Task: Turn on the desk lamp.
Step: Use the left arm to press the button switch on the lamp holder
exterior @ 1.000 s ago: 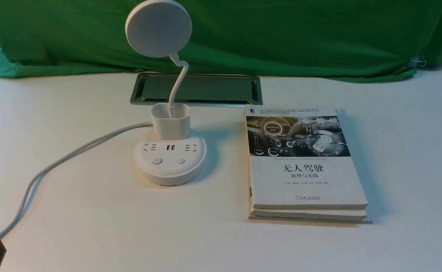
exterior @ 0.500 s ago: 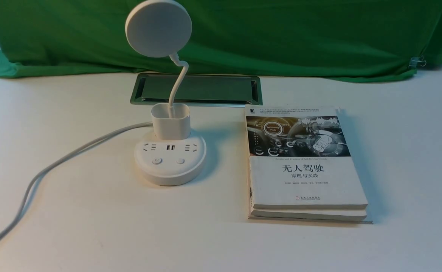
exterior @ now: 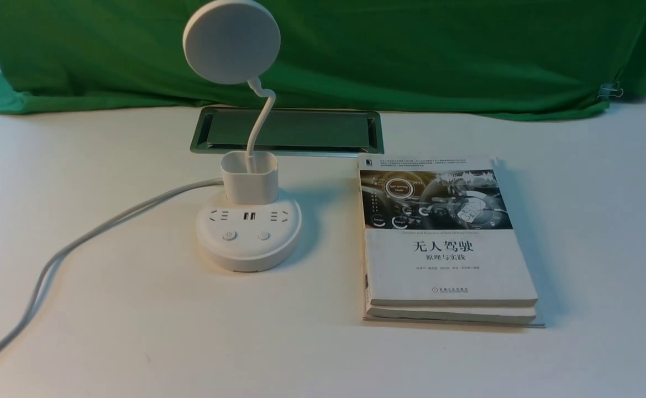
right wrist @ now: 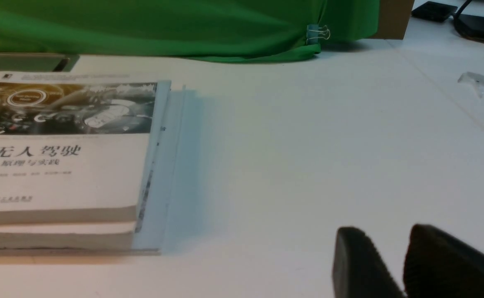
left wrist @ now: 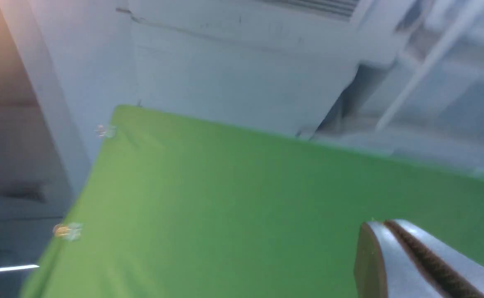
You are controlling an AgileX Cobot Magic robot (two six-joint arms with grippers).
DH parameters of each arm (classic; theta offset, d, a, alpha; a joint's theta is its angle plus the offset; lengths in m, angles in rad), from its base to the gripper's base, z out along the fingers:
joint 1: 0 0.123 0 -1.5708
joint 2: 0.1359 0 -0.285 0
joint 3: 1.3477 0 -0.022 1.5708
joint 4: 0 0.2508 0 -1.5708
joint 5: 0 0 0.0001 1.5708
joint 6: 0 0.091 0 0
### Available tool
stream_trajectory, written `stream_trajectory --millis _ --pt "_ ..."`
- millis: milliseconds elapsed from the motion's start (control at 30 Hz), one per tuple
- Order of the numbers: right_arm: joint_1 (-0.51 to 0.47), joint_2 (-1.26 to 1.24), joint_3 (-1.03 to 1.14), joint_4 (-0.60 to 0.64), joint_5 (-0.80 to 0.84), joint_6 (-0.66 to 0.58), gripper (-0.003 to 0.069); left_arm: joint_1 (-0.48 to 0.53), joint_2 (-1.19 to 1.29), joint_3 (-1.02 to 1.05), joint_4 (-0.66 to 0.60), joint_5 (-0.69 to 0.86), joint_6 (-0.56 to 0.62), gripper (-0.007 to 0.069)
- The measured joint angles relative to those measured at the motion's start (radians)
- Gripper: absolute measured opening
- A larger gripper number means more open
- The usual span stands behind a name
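Observation:
The white desk lamp stands left of centre on the table. Its round disc head is held up on a thin bent neck that rises from a small cup. The round base has sockets and two buttons, one left of the other. No glow shows from the head. Neither gripper shows in the front view. My left gripper is shut and empty, pointing up at the green cloth. My right gripper is slightly open and empty, low over the bare table to the right of the book.
Two stacked books lie right of the lamp; they also show in the right wrist view. The lamp's white cord runs left off the table. A metal-framed slot lies behind the lamp. Green cloth covers the back.
The dark tip of my left gripper, at the lower left corner of the front view one second ago, has left that view. The lamp and books have not moved.

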Motion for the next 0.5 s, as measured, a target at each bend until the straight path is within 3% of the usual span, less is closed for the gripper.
stream_trajectory --millis 67,200,233,267,367,500 --pt "0.000 0.000 0.000 0.000 0.000 0.000 0.0241 0.000 0.024 -0.116 0.027 0.146 -0.032 0.0002" --pt "0.000 0.000 0.000 0.000 0.000 0.000 0.0241 0.000 0.184 -0.385 0.074 0.681 -0.025 0.0002" --pt "0.000 0.000 0.000 0.000 0.000 0.000 0.0241 0.000 0.194 -0.401 0.077 0.703 -0.022 0.0002" --pt "0.000 0.000 0.000 0.000 0.000 0.000 0.0241 0.000 0.287 -0.445 0.081 0.867 -0.016 0.0002" --pt "0.000 0.000 0.000 0.000 0.000 0.000 0.0241 0.000 0.409 -0.459 0.050 1.008 -0.014 0.0002" --pt "0.000 0.000 0.000 0.000 0.000 0.000 0.0241 0.000 0.635 -0.458 -0.137 1.150 0.058 0.0002"
